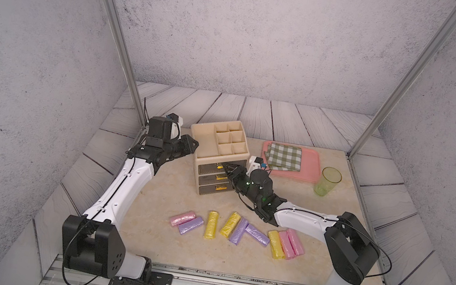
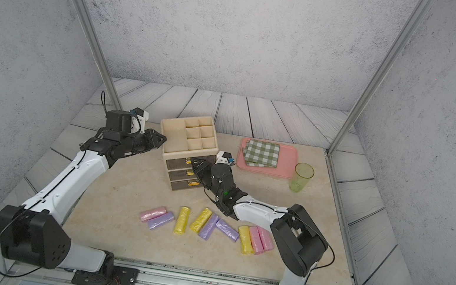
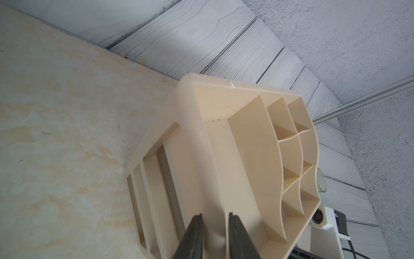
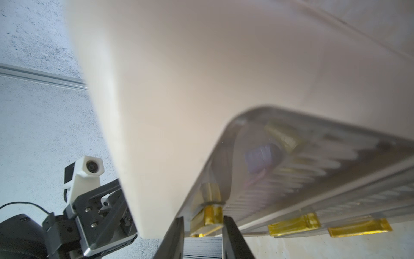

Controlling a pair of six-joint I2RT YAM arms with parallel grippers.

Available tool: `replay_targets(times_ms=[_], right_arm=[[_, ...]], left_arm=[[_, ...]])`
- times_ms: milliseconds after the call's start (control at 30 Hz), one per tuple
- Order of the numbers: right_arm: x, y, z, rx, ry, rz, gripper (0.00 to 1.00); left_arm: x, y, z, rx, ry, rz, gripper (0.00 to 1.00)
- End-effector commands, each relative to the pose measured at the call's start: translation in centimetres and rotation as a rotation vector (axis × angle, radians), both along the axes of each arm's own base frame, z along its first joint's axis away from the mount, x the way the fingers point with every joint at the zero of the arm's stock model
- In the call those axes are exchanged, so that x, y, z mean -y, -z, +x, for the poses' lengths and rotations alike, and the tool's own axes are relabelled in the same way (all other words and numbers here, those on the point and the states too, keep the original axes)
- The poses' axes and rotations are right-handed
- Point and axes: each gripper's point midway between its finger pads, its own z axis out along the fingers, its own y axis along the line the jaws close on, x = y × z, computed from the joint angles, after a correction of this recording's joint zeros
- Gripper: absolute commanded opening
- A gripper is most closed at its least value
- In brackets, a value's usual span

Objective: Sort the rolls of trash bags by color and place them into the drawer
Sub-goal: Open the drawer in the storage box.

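Observation:
Several rolls of trash bags lie in a row on the table's front half, among them a pink one (image 1: 183, 217), a yellow one (image 1: 211, 224) and a purple one (image 1: 257, 234). Behind them stands a cream organizer (image 1: 208, 143) with three stacked drawers. My right gripper (image 4: 202, 220) is open at the top drawer (image 1: 210, 168), its fingers on either side of the yellow handle (image 4: 210, 215). A purple roll (image 4: 261, 157) shows faintly mirrored in that drawer's translucent front. My left gripper (image 3: 215, 216) is closing on the organizer's left rim (image 3: 212, 179); in both top views it sits at that corner (image 1: 194, 144) (image 2: 162, 139).
A pink tray (image 1: 308, 174) carrying a folded green checked cloth (image 1: 285, 157) lies at the back right, with a green cup (image 1: 328, 182) by its front right corner. Metal posts (image 1: 366, 140) rise at the back corners. The right forearm (image 1: 301, 220) hangs over the rolls' right end.

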Motion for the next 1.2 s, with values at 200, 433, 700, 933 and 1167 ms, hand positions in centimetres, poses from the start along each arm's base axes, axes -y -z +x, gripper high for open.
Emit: replay_targets(times_ms=[200, 433, 700, 933, 1167], right_arm=[[-0.3, 1.6, 1.1, 0.001, 0.023, 0.011, 0.32], [-0.5, 1.4, 1.4, 0.013, 0.032, 0.045, 0.21], [-1.0, 0.7, 0.1, 0.017, -0.004, 0.058, 0.03], [0.2, 2.0, -2.0, -0.043, -0.02, 0.053, 0.01], [-0.3, 3.0, -3.5, -0.117, -0.096, 0.08, 0.0]], left_arm=[[0.7, 0.2, -0.4, 0.001, 0.044, 0.008, 0.23], [0.8, 0.4, -0.7, -0.007, 0.053, 0.003, 0.23], [0.4, 0.4, -0.8, -0.004, 0.031, 0.016, 0.2], [-0.7, 0.7, -0.7, -0.009, -0.041, 0.041, 0.02], [-1.1, -0.9, -1.2, 0.043, -0.123, 0.106, 0.0]])
